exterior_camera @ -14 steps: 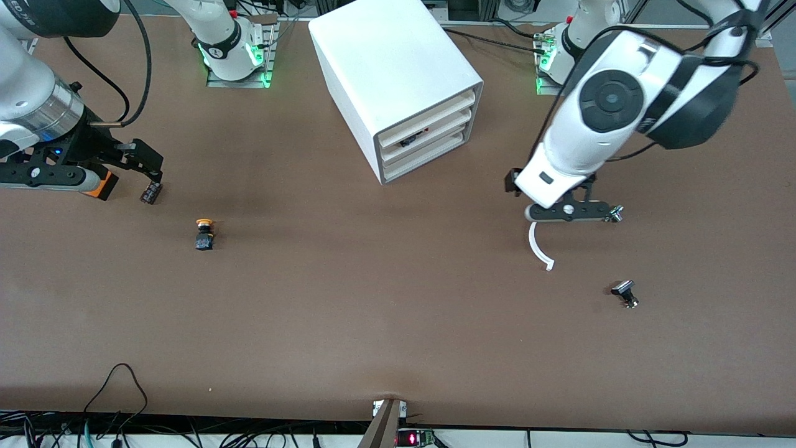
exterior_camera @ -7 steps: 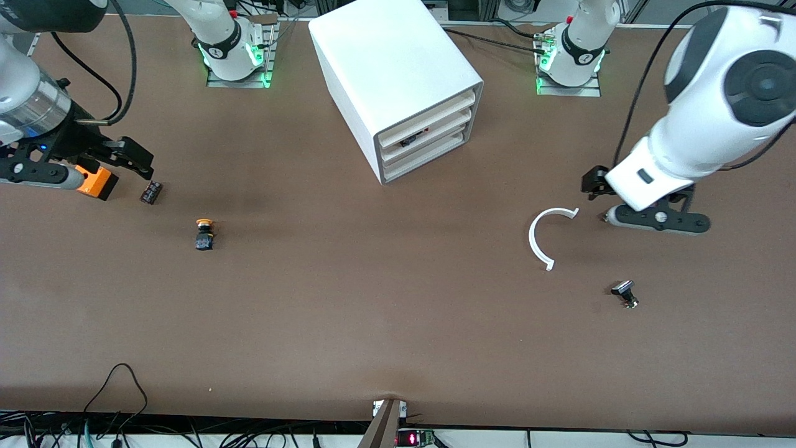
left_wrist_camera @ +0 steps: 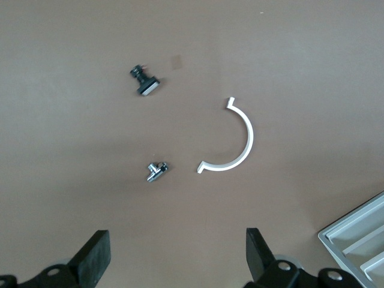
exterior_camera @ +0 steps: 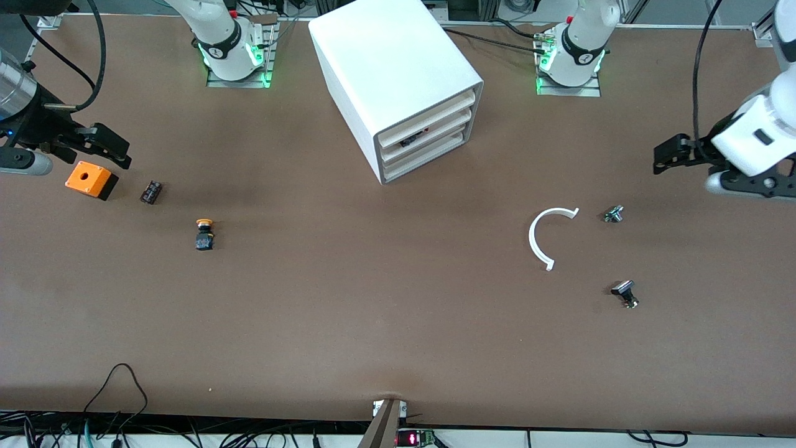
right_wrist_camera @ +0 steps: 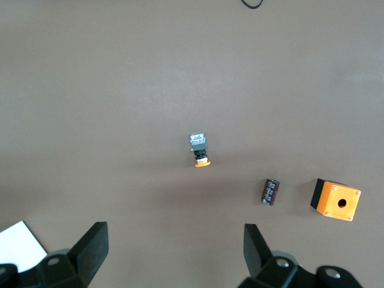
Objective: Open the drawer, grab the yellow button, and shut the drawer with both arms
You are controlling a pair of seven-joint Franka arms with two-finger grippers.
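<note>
The button [exterior_camera: 204, 233], with its black body and yellow-orange cap, lies on the bare table toward the right arm's end; it also shows in the right wrist view [right_wrist_camera: 200, 151]. The white cabinet [exterior_camera: 398, 74] stands between the two arm bases, and its three drawer fronts [exterior_camera: 423, 137] all look pushed in. My right gripper [exterior_camera: 115, 149] [right_wrist_camera: 176, 255] hangs open and empty over the table's edge by the orange box. At the other end of the table my left gripper [exterior_camera: 668, 154] [left_wrist_camera: 178, 258] is also open, with nothing between its fingers.
An orange box with a hole [exterior_camera: 91, 180] and a small dark cylinder [exterior_camera: 151, 191] lie beside the button. Toward the left arm's end lie a white arc [exterior_camera: 547, 236], a small silver piece [exterior_camera: 613, 214] and a black-capped piece [exterior_camera: 624, 292]. Cables hang along the front edge.
Both arms have drawn back toward their own ends of the table. The left arm has uncovered the white arc and the silver piece, the right arm the orange box. Nothing on the table moved.
</note>
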